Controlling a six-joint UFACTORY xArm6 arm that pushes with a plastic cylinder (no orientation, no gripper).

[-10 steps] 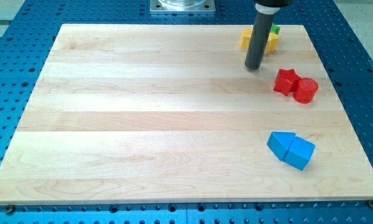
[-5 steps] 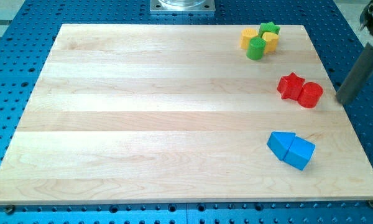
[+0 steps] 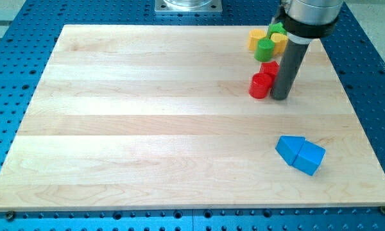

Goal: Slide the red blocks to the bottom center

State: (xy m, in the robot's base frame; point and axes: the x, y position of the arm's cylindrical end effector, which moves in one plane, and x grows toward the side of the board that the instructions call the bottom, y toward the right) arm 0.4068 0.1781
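A red cylinder (image 3: 260, 85) stands on the wooden board (image 3: 147, 128) at the upper right. A second red block (image 3: 269, 68), shape unclear, sits just above it and touches it, partly hidden by the rod. My tip (image 3: 280, 97) is down on the board right beside the red cylinder, on its right side. The rod rises from there to the view's top.
A green cylinder (image 3: 265, 49), a green star (image 3: 276, 29) and two yellow blocks (image 3: 257, 37) cluster just above the red blocks near the top edge. Two blue blocks (image 3: 300, 154) lie together at the lower right.
The rod swung from the far right to the red blocks' right side. Both red blocks have slid left and up, now close under the green and yellow cluster.
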